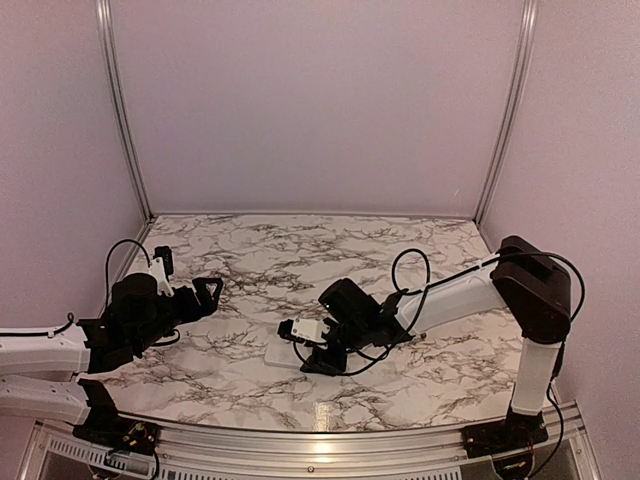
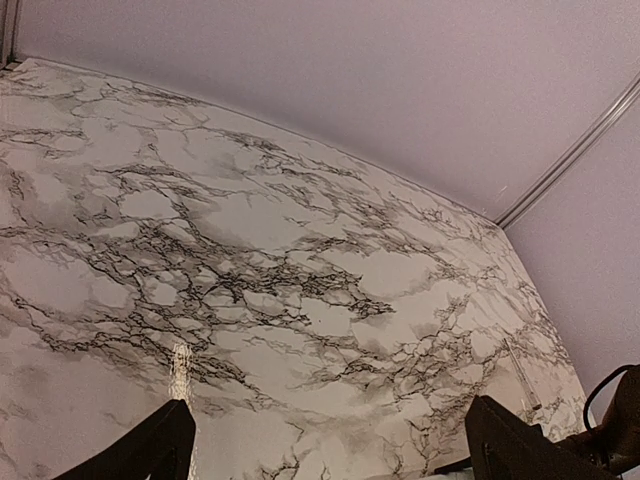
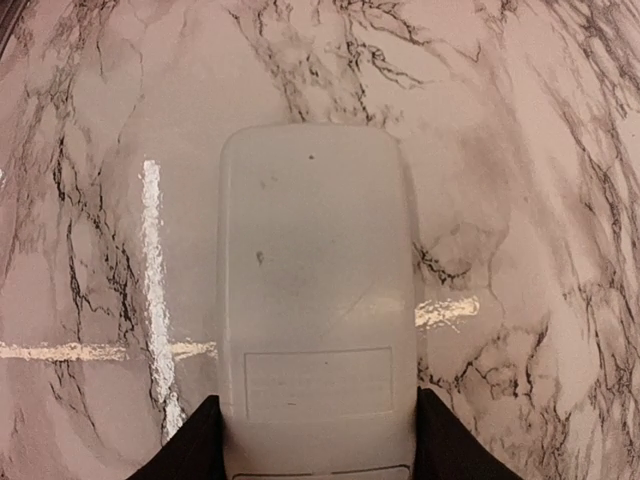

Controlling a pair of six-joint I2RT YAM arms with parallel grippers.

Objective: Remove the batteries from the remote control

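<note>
The remote control (image 3: 315, 270) is a flat white slab with rounded corners, lying back side up on the marble table (image 1: 300, 250). Its back panel is in place with a faint rectangular label outline. In the top view the remote control (image 1: 283, 353) lies near the front middle. My right gripper (image 3: 315, 430) holds its near end, one black finger against each long side; in the top view the right gripper (image 1: 312, 350) is low over the table. My left gripper (image 1: 205, 292) is open and empty, raised at the left. No batteries are in view.
A thin pale stick (image 2: 514, 362) lies on the table towards the right wall. Pale walls with metal corner posts (image 1: 118, 110) close in the back and sides. The right arm's cable (image 1: 405, 265) loops above its forearm.
</note>
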